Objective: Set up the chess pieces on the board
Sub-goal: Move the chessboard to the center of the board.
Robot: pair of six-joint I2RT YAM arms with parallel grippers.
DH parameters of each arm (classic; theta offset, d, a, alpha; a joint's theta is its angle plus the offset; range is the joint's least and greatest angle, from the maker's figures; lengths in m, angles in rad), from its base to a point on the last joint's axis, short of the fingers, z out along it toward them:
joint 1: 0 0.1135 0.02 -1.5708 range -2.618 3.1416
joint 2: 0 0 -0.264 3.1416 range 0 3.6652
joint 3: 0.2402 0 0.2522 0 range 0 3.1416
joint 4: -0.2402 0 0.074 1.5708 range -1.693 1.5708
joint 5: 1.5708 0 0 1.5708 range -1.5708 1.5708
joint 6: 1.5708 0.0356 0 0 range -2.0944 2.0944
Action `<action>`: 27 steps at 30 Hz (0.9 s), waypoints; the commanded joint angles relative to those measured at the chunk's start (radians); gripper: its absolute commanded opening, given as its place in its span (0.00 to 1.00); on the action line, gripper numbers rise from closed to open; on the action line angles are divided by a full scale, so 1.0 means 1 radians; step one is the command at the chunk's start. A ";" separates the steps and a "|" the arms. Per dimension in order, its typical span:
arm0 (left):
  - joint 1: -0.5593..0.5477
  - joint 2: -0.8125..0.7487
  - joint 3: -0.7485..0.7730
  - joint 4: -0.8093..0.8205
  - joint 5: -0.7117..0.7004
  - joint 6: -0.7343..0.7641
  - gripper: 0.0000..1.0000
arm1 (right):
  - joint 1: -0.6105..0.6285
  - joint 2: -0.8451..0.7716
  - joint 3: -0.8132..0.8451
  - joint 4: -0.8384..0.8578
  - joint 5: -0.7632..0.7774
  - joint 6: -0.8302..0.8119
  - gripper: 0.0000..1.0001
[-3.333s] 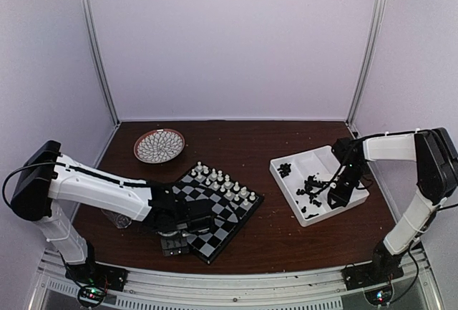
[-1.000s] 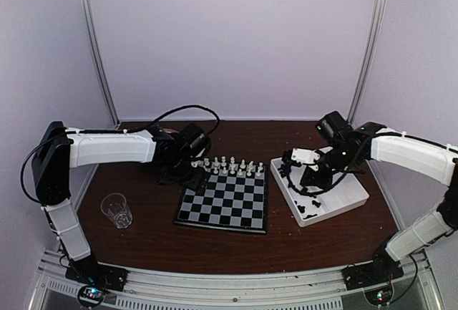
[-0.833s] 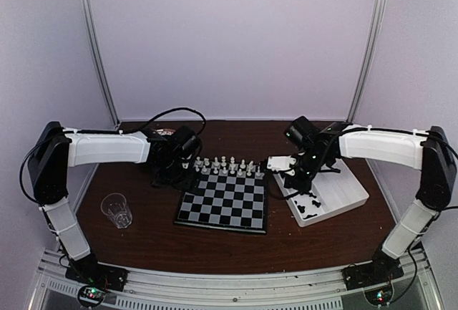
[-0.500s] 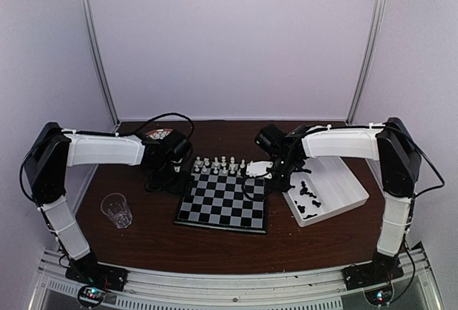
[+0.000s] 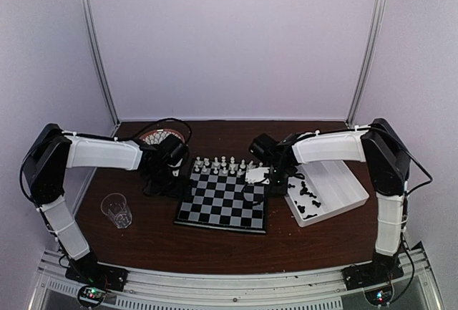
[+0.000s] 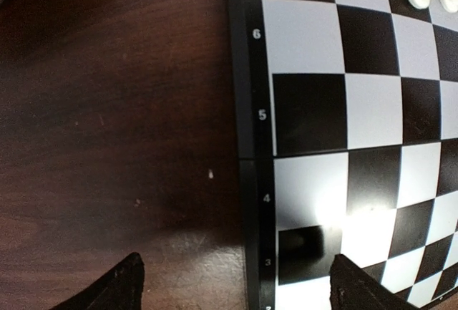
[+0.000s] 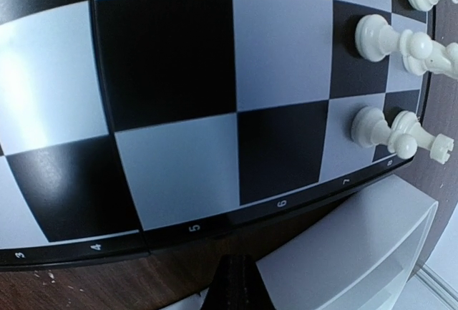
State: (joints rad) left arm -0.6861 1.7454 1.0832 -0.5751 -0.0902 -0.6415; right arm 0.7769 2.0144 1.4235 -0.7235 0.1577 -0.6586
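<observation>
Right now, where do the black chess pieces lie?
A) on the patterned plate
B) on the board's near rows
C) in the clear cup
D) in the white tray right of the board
D: the black chess pieces lie loose in the white tray, and the board shows only white pieces, on its far rows.

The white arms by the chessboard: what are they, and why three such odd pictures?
They are two robot arms, each ending in a two-finger claw. The wide picture comes from a fixed camera above; the close-ups come from a camera on each wrist. On the table lie the board, white chess pieces along its far rows, a white tray of black pieces, a clear cup and a patterned plate. The left claw stands open across the board's left edge. The right claw is shut by the board's right edge; whether it pinches a piece is not visible.
</observation>
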 commanded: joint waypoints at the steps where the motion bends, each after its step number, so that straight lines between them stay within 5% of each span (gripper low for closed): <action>1: 0.005 -0.023 -0.033 0.060 0.065 0.011 0.90 | 0.008 0.017 -0.005 0.063 -0.010 0.001 0.00; 27: -0.035 -0.214 -0.276 0.111 0.173 -0.097 0.86 | 0.045 0.099 0.060 0.163 -0.062 0.006 0.00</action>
State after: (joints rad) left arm -0.6968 1.5623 0.8242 -0.5053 0.0525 -0.7197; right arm 0.7975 2.0892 1.4673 -0.6056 0.1299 -0.6586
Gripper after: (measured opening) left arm 0.870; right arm 0.010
